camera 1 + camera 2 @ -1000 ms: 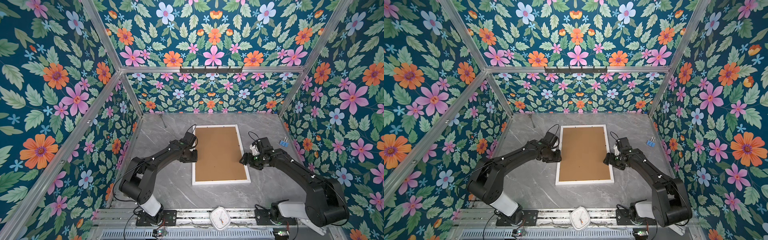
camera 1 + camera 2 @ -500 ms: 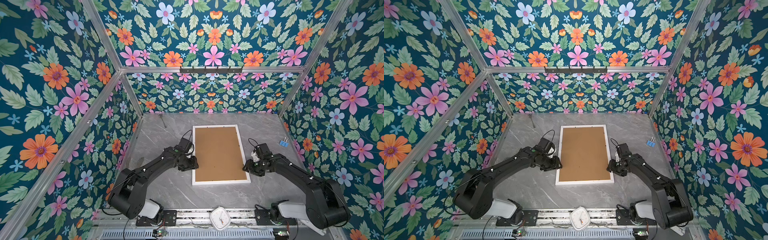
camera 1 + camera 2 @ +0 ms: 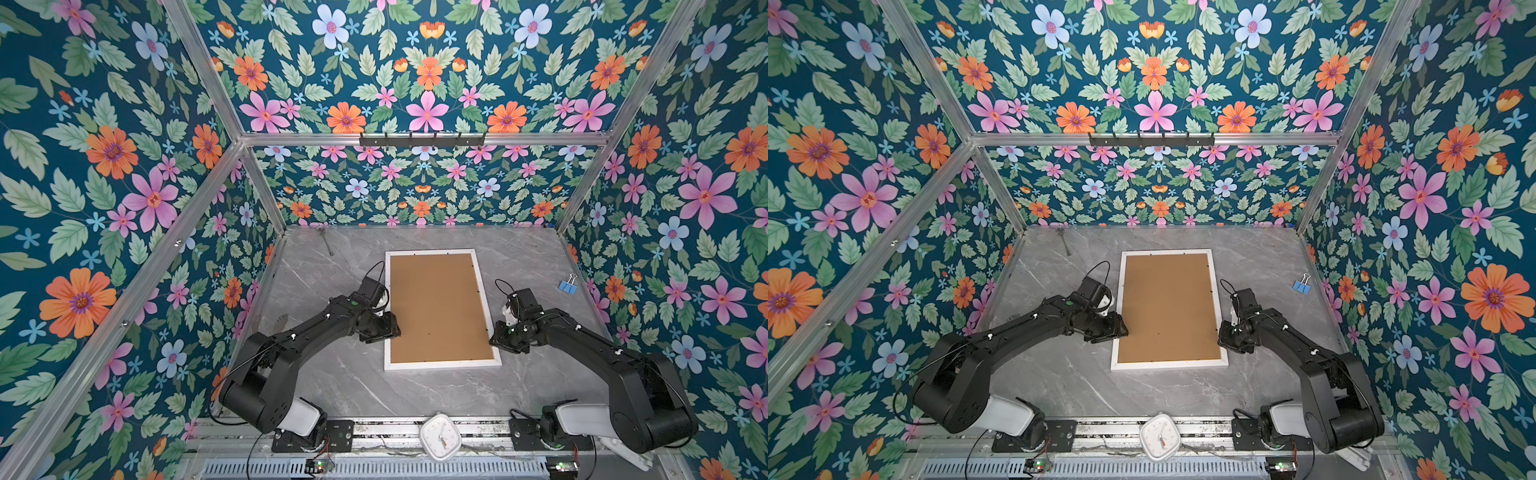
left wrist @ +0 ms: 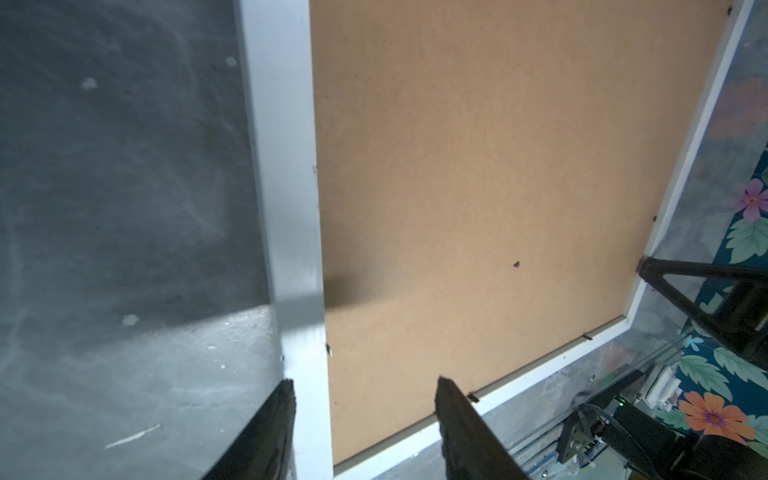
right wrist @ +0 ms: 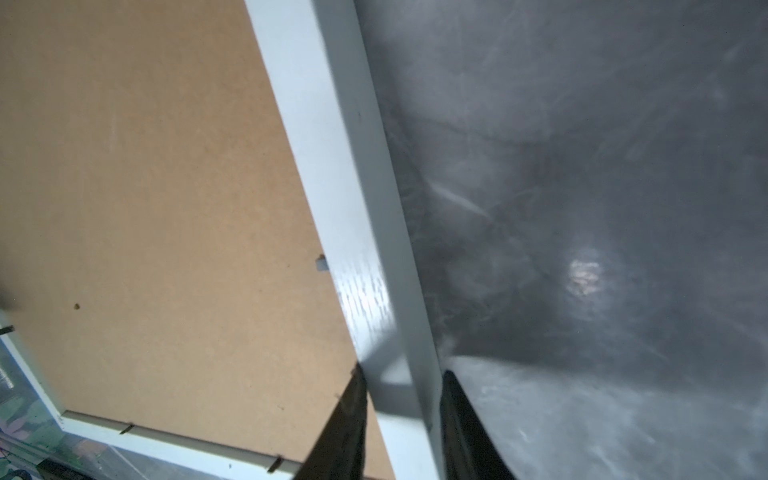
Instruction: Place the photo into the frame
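Left gripper (image 4: 365, 380): jaws stand moderately wide, straddling the left long rail of the frame (image 3: 441, 365) close to its near-left corner. One finger (image 4: 282, 415) sits just beside the rail's outer edge over the table (image 3: 353, 386). The other is well inside, over the brown backing board (image 3: 436, 307).

Right gripper (image 5: 402, 374): jaws narrow, set close on either side of the right long rail near the near-right corner. Whether they pinch it cannot be told.

The frame lies flat, back upward, at mid-table between the two grippers, with the backing board seated within its white border. A blue binder clip (image 3: 567, 286) lies well apart to the right. A white clock (image 3: 440, 436) sits at the near edge.
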Controlling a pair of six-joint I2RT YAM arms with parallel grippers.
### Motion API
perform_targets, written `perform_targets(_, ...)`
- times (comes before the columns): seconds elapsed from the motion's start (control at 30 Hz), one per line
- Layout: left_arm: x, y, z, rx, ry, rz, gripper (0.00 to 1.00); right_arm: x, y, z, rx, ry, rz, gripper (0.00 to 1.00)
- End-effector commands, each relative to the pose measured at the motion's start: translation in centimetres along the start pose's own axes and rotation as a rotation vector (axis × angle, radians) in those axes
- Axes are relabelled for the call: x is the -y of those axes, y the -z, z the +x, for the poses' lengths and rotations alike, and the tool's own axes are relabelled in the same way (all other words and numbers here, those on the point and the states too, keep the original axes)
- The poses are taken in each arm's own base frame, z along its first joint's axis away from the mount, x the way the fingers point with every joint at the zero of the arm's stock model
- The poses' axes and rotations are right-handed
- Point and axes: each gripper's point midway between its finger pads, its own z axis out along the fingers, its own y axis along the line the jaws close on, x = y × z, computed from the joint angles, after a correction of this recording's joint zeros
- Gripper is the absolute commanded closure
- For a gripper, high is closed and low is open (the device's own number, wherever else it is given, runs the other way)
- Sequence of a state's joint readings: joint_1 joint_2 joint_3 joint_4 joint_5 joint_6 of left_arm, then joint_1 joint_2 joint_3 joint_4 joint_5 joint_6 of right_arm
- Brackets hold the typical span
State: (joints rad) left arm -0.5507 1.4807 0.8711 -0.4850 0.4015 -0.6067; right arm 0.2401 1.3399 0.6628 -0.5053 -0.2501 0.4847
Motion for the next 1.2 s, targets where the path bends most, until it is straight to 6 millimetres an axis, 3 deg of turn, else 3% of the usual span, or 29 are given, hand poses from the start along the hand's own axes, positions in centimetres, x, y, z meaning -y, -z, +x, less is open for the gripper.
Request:
perform_targets(0.0,0.4,-0.1,0.0,-0.004,0.005,0.022,0.43,0.2,-0.1,-0.2,0.009,0.014,0.016,0.7)
perform_targets(0.73,0.6,-2.0,-0.2,-0.018,0.017,0.046,0.44,0.0,-0.6,-0.1,-0.007,0.027,0.019,0.86)
perform_targets(1.17,0.6,-3.1,0.7,-0.041,0.002,-0.015,0.45,-0.1,-0.6,-0.1,-0.01,0.028,0.017,0.89)
